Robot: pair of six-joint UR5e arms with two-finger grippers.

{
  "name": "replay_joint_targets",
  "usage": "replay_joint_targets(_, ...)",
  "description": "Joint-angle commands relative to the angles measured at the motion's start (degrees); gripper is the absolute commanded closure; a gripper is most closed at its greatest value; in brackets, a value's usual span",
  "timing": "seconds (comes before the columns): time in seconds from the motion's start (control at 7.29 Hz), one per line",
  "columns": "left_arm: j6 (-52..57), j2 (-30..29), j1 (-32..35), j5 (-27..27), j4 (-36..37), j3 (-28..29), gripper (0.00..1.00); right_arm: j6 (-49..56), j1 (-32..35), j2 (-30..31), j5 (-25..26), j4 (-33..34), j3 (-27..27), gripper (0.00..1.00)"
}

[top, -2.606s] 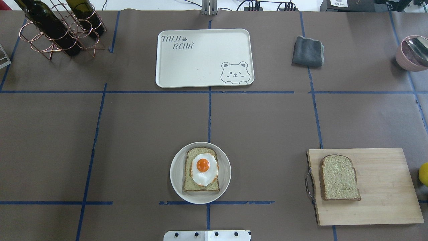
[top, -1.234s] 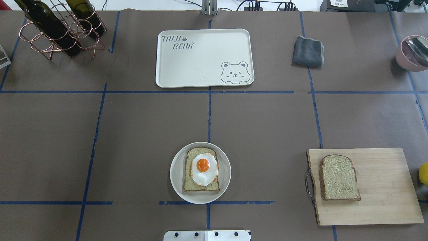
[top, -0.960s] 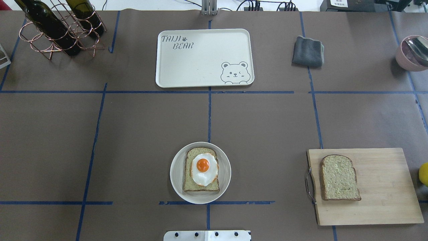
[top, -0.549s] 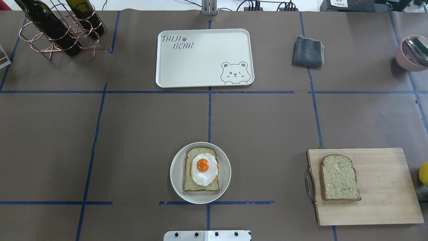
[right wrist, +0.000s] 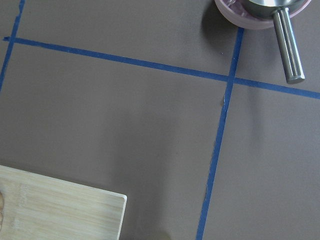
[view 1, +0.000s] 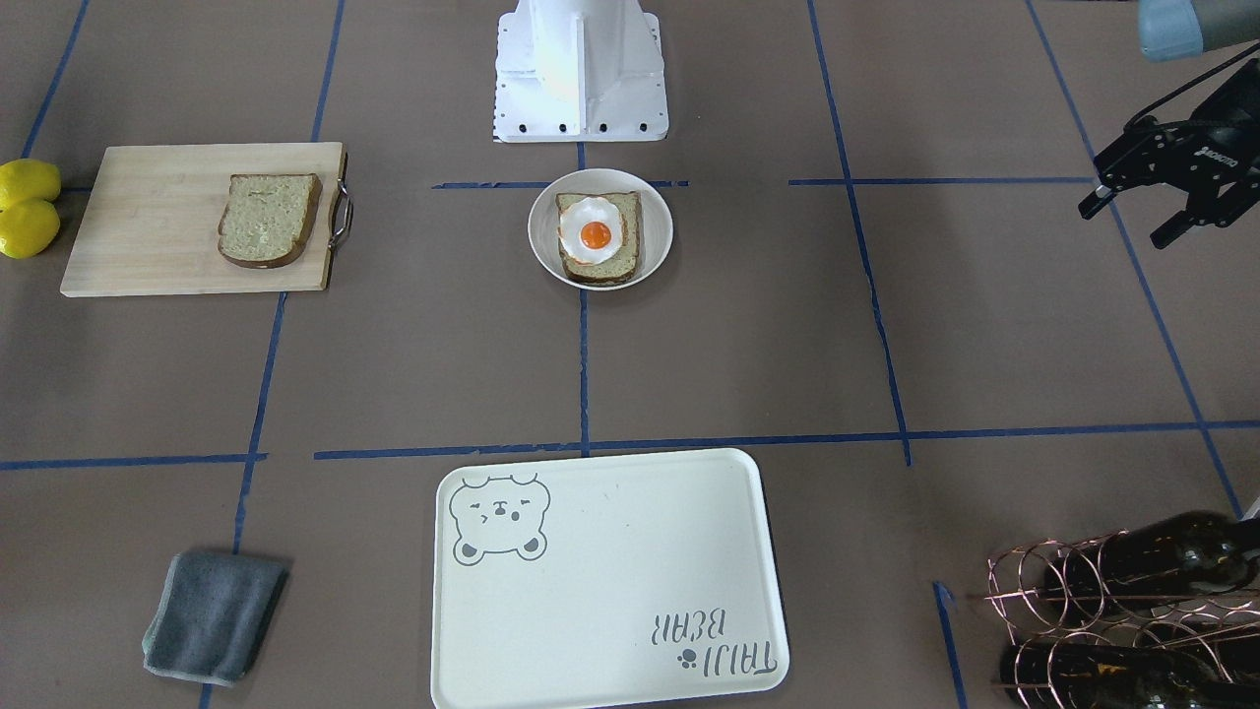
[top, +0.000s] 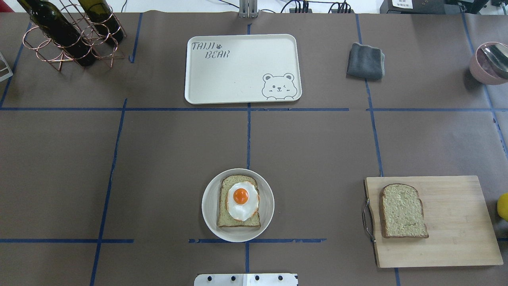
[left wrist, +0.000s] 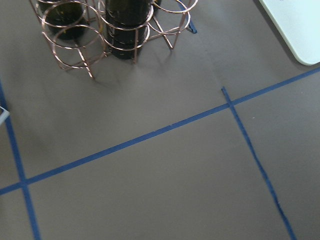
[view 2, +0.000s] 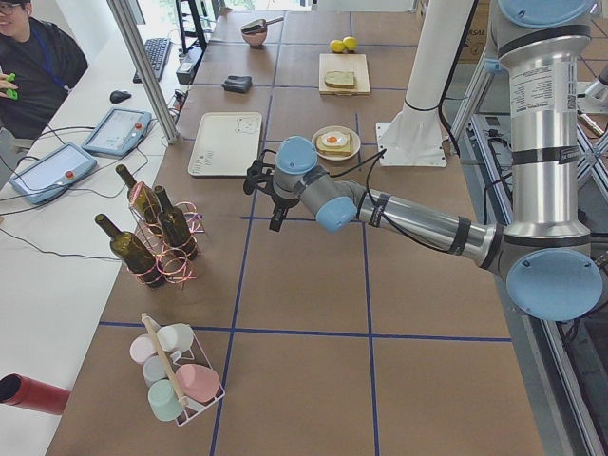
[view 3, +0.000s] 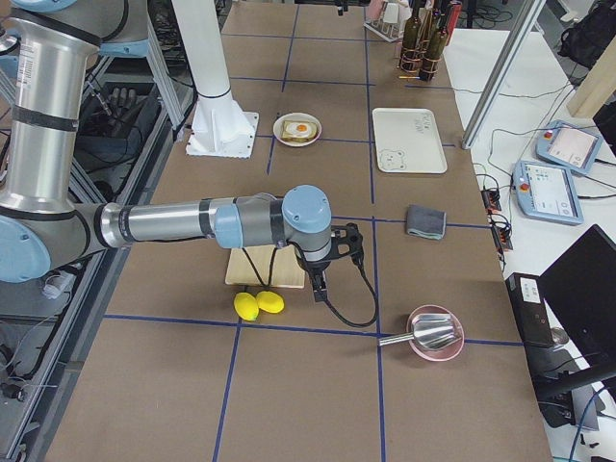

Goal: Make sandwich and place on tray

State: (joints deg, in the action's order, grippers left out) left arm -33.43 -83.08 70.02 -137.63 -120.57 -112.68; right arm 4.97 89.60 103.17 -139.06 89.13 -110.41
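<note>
One bread slice lies on a small white plate with a fried egg on top, near the table's front middle. The second bread slice lies alone on the wooden cutting board at the right. The cream tray is empty at the far middle. My left gripper is open and empty, hovering over the table's left part, far from the plate. My right gripper hovers beyond the cutting board's outer end; it is open.
A copper rack with wine bottles stands far left. A grey cloth lies right of the tray. A pink bowl with a metal scoop is far right. Two lemons lie beside the board. A cup rack stands at the left end.
</note>
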Motion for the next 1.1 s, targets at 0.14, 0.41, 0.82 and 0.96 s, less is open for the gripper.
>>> replay_joint_targets(0.14,5.4,2.7,-1.5,1.3,0.1,-0.2,0.0,0.0,-0.1,0.0,-0.1,0.0,-0.1,0.0)
replay_joint_targets(0.41,16.6,4.2,2.4,1.3,2.9,1.8,0.0,-4.1,-1.5,-0.2,-0.9,-1.7,-0.2,0.0)
replay_joint_targets(0.82,35.0,3.6,11.4,1.9,20.3,2.2,0.0,-6.8,-4.1,-0.3,-0.8,-5.0,-0.1,0.0)
replay_joint_targets(0.96,38.8,2.6,13.9,2.5,25.8,2.4,0.0,-12.7,-5.6,-0.3,-0.7,-8.2,-0.2,0.0)
